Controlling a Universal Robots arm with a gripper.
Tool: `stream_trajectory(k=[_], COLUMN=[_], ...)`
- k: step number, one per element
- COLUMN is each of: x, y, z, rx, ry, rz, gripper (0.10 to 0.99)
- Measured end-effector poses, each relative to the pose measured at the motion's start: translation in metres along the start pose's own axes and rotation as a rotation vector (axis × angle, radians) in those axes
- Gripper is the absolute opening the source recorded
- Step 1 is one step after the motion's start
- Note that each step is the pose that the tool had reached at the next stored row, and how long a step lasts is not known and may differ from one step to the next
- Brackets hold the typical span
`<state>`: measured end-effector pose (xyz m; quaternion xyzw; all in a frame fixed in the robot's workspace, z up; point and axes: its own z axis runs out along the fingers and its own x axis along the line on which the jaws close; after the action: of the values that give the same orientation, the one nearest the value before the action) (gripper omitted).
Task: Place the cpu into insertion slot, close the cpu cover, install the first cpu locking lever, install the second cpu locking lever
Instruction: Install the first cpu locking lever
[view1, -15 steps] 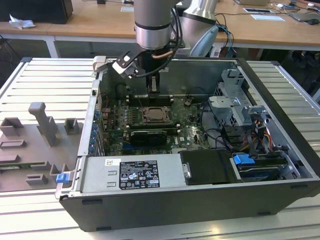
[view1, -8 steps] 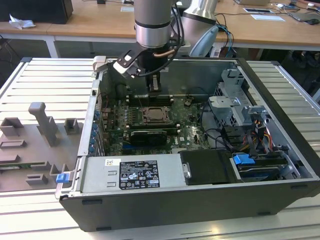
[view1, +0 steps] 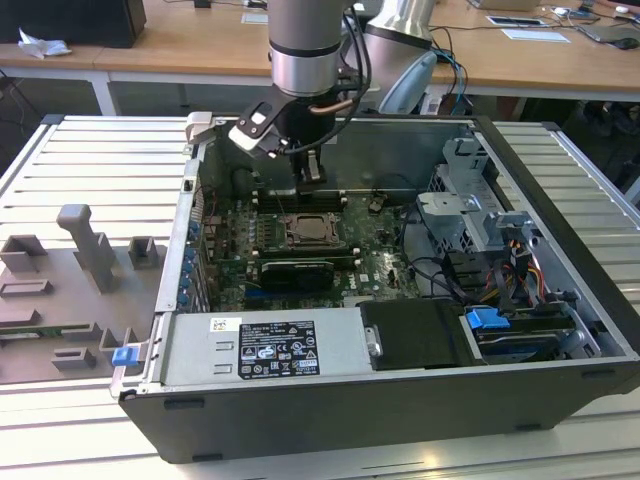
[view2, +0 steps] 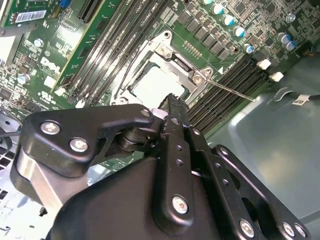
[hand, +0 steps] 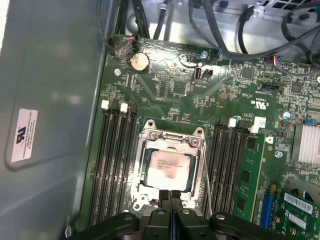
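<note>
Silver-grey robot arm (view1: 305, 50) drops straight down into the open dark-grey computer case (view1: 300, 425), which lies on the slatted metal bench (view1: 90, 160). Wrist is vertical, with the black two-finger gripper (view1: 312, 172) pointing down at the green motherboard (view1: 385, 255). In the exterior view its tips hang just behind the square, silvery-rimmed insertion slot (view1: 314, 233). In the first wrist view I read the gripper (hand: 170, 199) as closed: the two fingertips (hand: 164, 196) meet along a seam with nothing visible between them, right at one edge of the socket. The small flat square cpu (hand: 169, 166), pale beige face up, lies seated in the slot. The thin silvery metal cpu cover (hand: 172, 144) is folded down flat around it, framing the chip's face. In the second wrist view the gripper (view2: 170, 105) tip overlaps the near edge of the cover (view2: 172, 62), with the cpu (view2: 152, 86) just past it; I cannot confirm contact. A thin steel lever rod (hand: 206, 175) runs along one side of the socket, beside the long black memory slots (hand: 227, 165); I cannot tell whether it is latched. A grey moulded fixture (view1: 90, 250) sits on the bench at the exterior view's left, apart from the case.
</note>
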<state>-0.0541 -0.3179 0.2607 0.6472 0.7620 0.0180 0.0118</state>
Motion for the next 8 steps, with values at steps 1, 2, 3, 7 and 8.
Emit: stream_trajectory(k=[1,2,3,7,8], x=[0.0,0.0,0.0,0.0,0.0], y=[0.0,-0.0001,-0.0001,-0.0001,0.0], z=[0.0,0.0001,0.0001,0.0003,0.0004], rx=[0.0,0.0,0.0,0.001,0.001], ry=[0.0006,0.0013,0.0021,0.0058,0.0077], rz=[-0.013,-0.029,-0.052,-0.137,-0.181], gripper=[0.106,0.106,0.106,0.106,0.106])
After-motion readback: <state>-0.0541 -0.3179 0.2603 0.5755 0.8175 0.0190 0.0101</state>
